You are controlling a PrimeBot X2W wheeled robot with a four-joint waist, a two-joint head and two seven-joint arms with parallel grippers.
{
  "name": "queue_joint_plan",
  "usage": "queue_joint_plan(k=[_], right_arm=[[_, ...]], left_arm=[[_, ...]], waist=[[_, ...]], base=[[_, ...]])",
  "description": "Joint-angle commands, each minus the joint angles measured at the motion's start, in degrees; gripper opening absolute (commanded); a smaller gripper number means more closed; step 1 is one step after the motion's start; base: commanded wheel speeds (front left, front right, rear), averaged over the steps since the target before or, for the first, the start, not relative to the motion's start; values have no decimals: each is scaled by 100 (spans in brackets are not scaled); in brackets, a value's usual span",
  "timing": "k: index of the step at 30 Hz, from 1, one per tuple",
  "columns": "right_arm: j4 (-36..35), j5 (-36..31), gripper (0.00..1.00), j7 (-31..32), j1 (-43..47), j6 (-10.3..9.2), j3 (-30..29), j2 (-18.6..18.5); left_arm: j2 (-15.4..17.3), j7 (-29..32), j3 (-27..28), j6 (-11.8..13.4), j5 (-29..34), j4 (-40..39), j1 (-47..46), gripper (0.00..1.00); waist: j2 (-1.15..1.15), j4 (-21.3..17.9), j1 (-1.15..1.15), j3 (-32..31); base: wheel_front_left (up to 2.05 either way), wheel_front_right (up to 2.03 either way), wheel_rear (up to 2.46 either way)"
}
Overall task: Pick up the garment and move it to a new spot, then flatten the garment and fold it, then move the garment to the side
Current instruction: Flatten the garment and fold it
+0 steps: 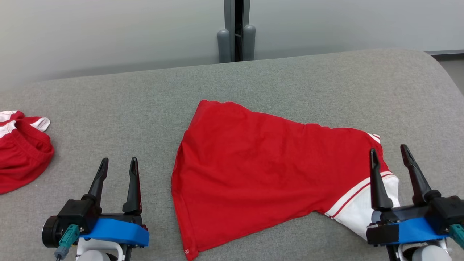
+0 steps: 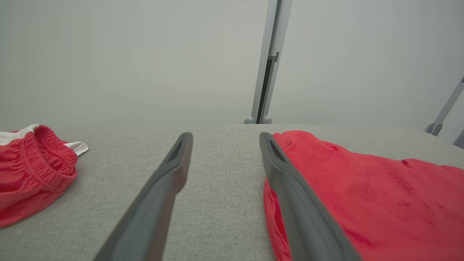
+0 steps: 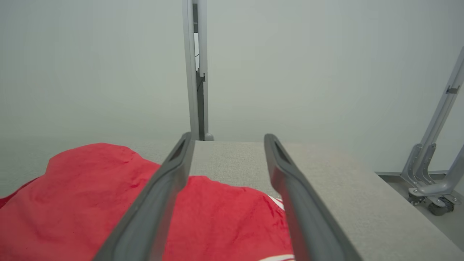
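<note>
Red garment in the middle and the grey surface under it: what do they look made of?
Red garment: looks like soft knit fabric, matte, faintly creased, with white striped trim. Grey surface: seems a woven cloth cover, matte, finely speckled; what lies beneath is hidden.

The garment [image 1: 253, 163] was plain bright red, with a white panel at its right end crossed by thin red and white stripes. The second garment [image 1: 21, 156] was the same red, with white bands along one edge. The surface [image 1: 108, 101] was a flecked mid-grey cloth. The left gripper [image 1: 119, 159] and right gripper [image 1: 388, 148] had dark, near-black fingers [image 1: 97, 183], each pair on a bright blue bracket [image 1: 116, 232] with a teal plug [image 1: 69, 235] beside it. The wall [image 1: 108, 36] was pale grey and its post [image 1: 236, 32] a darker grey.
</note>
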Motion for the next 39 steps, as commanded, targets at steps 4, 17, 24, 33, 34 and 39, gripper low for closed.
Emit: queue_joint_plan(k=[4, 17, 24, 33, 34, 39], right_arm=[[235, -23, 100, -92, -284, -5, 229, 127], [544, -17, 100, -92, -636, -6, 409, 277], [564, -27, 100, -92, -675, -5, 388, 297], [575, -40, 100, -93, -650, -5, 315, 316], [572, -42, 100, -93, -647, -5, 311, 317], [580, -58, 100, -92, -630, -5, 291, 322]], left_arm=[[21, -18, 25, -3, 50, -21, -11, 100], [19, -18, -180, -92, 219, 70, -231, 100], [23, -18, -708, -175, 300, 595, -276, 100], [52, -19, -1147, -275, 359, 1667, -257, 100], [63, -19, -1196, -283, 354, 1743, -253, 100], [89, 42, -1493, -325, 319, 2073, -186, 100]], waist=[[0, 41, 0, 33], [0, 87, 0, 134], [0, 13, 0, 194], [0, -45, 0, 289], [0, -46, 0, 297], [0, -38, 0, 321]], base=[[0, 0, 0], [0, 0, 0], [0, 0, 0], [0, 0, 0], [0, 0, 0], [0, 0, 0]])
